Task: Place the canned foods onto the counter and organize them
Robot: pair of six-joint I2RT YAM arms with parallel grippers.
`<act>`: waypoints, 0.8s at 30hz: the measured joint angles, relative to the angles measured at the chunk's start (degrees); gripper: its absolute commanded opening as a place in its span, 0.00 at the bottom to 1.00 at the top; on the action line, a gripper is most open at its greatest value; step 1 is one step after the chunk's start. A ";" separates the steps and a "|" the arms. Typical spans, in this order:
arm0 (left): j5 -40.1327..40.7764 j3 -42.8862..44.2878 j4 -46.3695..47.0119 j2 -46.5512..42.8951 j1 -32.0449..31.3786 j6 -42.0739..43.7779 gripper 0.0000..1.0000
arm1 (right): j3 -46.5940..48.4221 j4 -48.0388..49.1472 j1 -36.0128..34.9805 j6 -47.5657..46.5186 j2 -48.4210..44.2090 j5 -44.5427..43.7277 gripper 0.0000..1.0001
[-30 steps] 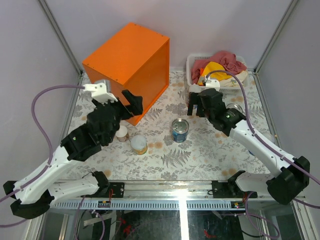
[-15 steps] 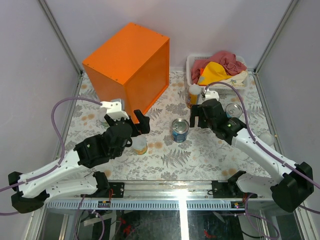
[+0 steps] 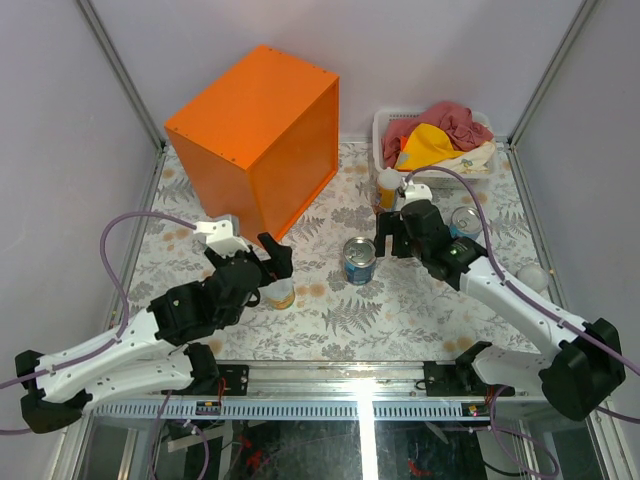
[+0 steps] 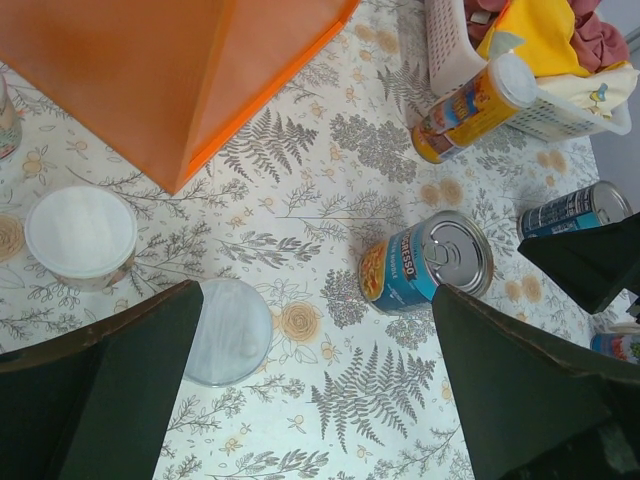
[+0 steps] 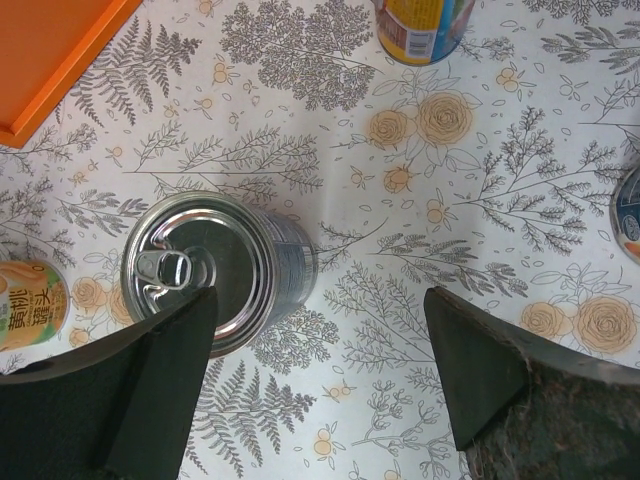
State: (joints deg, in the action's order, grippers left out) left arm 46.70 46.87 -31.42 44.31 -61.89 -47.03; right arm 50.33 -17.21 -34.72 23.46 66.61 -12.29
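Back toward 6 o'clock we had drawn our left tool (image 3: pixel 272 256) from the orange cabinet (image 3: pixel 250 110); both it and our right tool (image 3: pixel 390 226) gaped empty, with every visible can (image 3: pixel 359 260) on the worktop (image 3: pixel 400 310), none placed.

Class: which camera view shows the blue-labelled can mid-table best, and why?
The left wrist view: the blue-labelled can stands whole, silver lid and label both showing. In the right wrist view the can is closer, pull tab clear, but a finger covers part of its rim. The top external view shows the can small, from above.
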 measured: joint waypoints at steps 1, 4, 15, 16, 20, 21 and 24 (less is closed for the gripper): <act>0.11 -0.28 -0.20 -0.28 0.00 -0.39 0.98 | 0.20 0.20 0.00 -0.13 0.50 0.07 0.91; 0.33 -1.68 -0.37 -1.33 0.00 -1.81 0.98 | 0.44 0.81 0.00 -0.61 1.51 1.03 0.91; 0.96 -5.81 -0.76 -5.31 0.00 -5.68 0.98 | 0.37 3.39 -2.56 -2.82 -0.42 1.49 0.91; 1.16 -5.90 -0.76 -5.51 0.00 -5.92 0.98 | 0.37 3.52 -2.84 -2.89 -0.42 1.49 0.91; 1.57 -5.97 -0.79 -5.55 0.00 -6.64 0.98 | -0.83 4.39 -4.46 -2.91 -0.44 1.42 0.92; 1.66 -6.08 -0.79 -5.75 0.00 -6.93 0.98 | -1.33 4.59 -5.01 -2.91 -0.44 1.44 0.93; 1.81 -6.82 -0.83 -6.08 0.00 -7.61 0.98 | -3.58 5.62 -7.13 -3.17 -0.44 1.33 0.99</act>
State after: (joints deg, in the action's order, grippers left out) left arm 48.51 40.05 -32.25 38.24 -61.89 -54.63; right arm 46.74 -11.60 -41.85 20.29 66.17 -10.96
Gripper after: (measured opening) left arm 0.985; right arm 0.932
